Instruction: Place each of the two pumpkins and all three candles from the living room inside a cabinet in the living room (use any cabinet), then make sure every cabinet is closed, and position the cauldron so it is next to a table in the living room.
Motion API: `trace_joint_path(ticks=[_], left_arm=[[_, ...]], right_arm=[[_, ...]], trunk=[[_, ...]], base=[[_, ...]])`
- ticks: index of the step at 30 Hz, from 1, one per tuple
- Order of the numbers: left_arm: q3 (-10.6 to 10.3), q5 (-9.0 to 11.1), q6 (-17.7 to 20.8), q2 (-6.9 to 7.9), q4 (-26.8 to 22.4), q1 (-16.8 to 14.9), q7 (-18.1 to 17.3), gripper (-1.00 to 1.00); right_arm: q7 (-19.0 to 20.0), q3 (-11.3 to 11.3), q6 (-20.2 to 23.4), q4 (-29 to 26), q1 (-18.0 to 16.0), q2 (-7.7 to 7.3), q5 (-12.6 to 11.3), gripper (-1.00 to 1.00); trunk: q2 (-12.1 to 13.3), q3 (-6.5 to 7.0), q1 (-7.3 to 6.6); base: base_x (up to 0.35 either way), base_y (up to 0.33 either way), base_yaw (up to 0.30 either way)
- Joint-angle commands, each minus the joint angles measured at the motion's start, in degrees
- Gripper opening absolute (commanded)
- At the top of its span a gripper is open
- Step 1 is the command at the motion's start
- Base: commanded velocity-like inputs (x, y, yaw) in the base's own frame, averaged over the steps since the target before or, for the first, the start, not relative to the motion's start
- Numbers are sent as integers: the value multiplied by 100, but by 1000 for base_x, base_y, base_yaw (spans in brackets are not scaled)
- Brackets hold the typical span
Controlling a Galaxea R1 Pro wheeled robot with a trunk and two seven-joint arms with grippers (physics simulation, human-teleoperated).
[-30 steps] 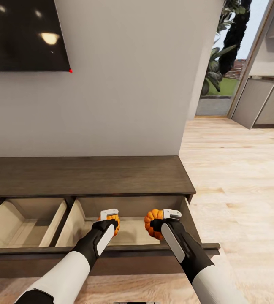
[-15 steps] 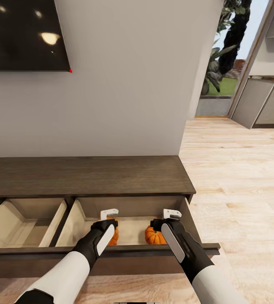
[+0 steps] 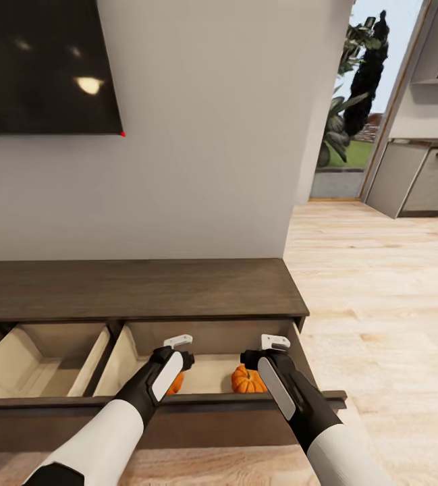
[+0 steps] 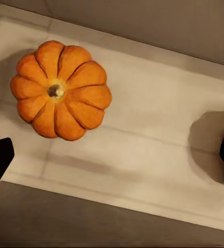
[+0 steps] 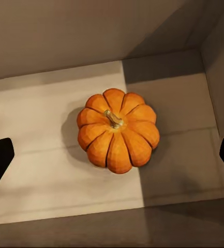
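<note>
The dark-brown cabinet (image 3: 138, 287) stands against the wall with its wide drawer (image 3: 178, 402) pulled out. Two orange pumpkins lie on the floor of the drawer's right compartment. One pumpkin (image 3: 175, 385) (image 4: 60, 90) sits under my left gripper (image 3: 180, 347) (image 4: 112, 160), partly hidden by the arm. The other pumpkin (image 3: 248, 380) (image 5: 117, 129) rests below my right gripper (image 3: 262, 349) (image 5: 112, 157). Both grippers hover above the pumpkins with fingers spread wide, touching nothing. The candles, cauldron and table are out of view.
The drawer's left compartment (image 3: 40, 364) has bare pale walls. A black TV (image 3: 43, 67) hangs on the wall above the cabinet. Wooden floor (image 3: 380, 304) stretches to the right toward grey kitchen units (image 3: 414, 179) and a doorway with plants (image 3: 343, 121).
Both pumpkins have left my grippers and dropped from above the drawer onto its floor. Both grippers have opened. The head view has shifted slightly.
</note>
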Motion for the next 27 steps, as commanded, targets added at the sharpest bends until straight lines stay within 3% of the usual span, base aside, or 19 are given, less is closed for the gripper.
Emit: trace_joint_path(ticks=[1, 13, 27], left_arm=[[-12, 50, 16, 0, -9, -2, 43, 100], [-12, 56, 18, 0, -9, -2, 16, 100], [-12, 56, 11, 0, -9, -2, 29, 100]], right_arm=[[-59, 14, 12, -7, -4, -3, -61, 100], [-59, 14, 104, -41, -4, -11, -52, 100], [-59, 14, 104, -42, -4, -15, -52, 100]], trunk=[[-1, 17, -5], [15, 283, -36], [577, 534, -343]], base=[[-66, 0, 0], [-55, 0, 0], [-62, 0, 0]])
